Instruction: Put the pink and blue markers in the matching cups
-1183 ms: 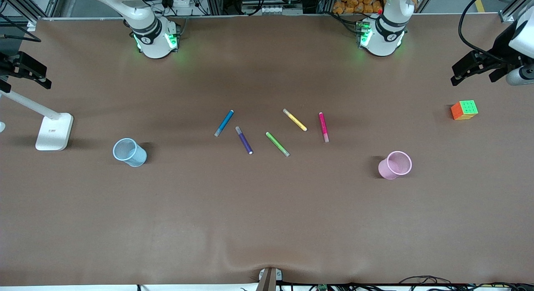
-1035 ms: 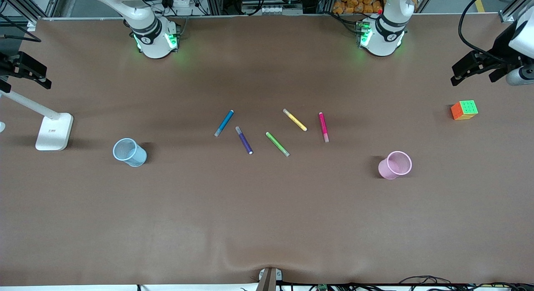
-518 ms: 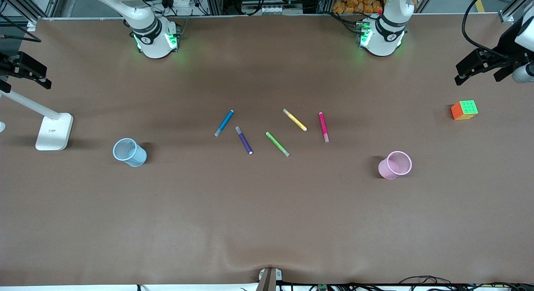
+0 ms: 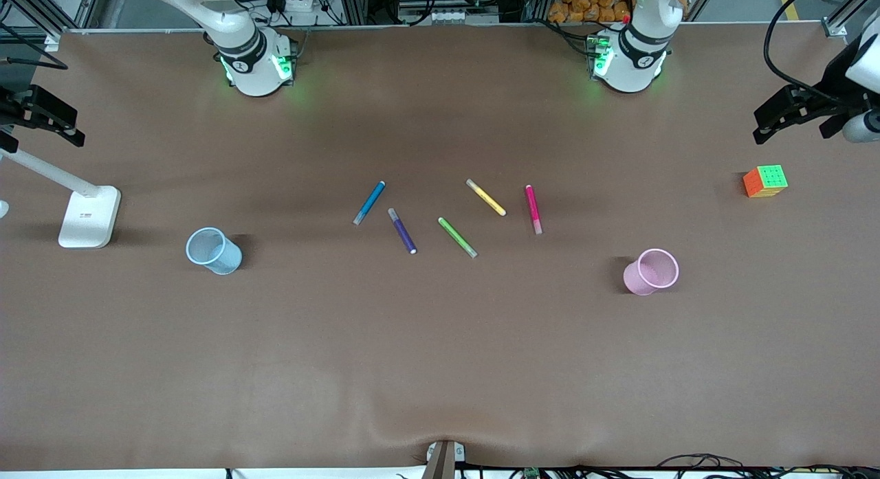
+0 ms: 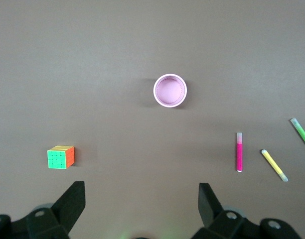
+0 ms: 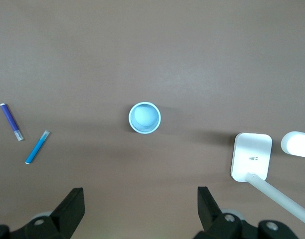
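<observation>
The blue marker and the pink marker lie flat among other pens in the middle of the table. The pale blue cup stands upright toward the right arm's end, the pink cup upright toward the left arm's end. My left gripper hangs open and empty high over the table's end near the cube; its wrist view shows the pink cup and pink marker below. My right gripper hangs open and empty over the lamp's end, seeing the blue cup and blue marker.
A purple pen, a green pen and a yellow pen lie between the two task markers. A colourful cube sits near the left arm's end. A white lamp base stands near the right arm's end.
The left gripper has drifted slightly outward toward its end of the table. The right arm, markers and cups have not moved.
</observation>
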Tool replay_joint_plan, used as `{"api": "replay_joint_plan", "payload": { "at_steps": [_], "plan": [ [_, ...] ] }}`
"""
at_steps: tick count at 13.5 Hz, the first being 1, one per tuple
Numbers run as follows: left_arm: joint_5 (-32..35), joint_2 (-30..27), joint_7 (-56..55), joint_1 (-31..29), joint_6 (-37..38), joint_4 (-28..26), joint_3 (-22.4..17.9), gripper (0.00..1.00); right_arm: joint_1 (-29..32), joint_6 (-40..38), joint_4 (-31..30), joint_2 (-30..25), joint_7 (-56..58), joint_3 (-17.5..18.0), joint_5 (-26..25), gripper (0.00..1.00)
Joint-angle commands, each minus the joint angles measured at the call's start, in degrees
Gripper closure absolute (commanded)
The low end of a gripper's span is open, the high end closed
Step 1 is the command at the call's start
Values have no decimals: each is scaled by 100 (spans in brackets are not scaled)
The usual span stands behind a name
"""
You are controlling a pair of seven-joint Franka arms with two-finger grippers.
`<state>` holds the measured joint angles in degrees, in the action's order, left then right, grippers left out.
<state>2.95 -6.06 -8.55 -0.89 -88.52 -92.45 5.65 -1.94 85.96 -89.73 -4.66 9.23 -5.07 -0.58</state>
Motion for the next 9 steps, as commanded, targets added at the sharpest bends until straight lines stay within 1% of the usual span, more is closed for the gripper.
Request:
{"api": "replay_joint_plan", "payload": {
  "at_steps": [1, 9],
  "plan": [
    [101, 79, 116, -25, 151, 175, 32, 0, -17, 8, 17, 17, -80, -21, 84, 0],
    [101, 236, 116, 37, 213, 174, 67, 0, -17, 17, -1, 105, -62, -21, 84, 0]
  ]
}}
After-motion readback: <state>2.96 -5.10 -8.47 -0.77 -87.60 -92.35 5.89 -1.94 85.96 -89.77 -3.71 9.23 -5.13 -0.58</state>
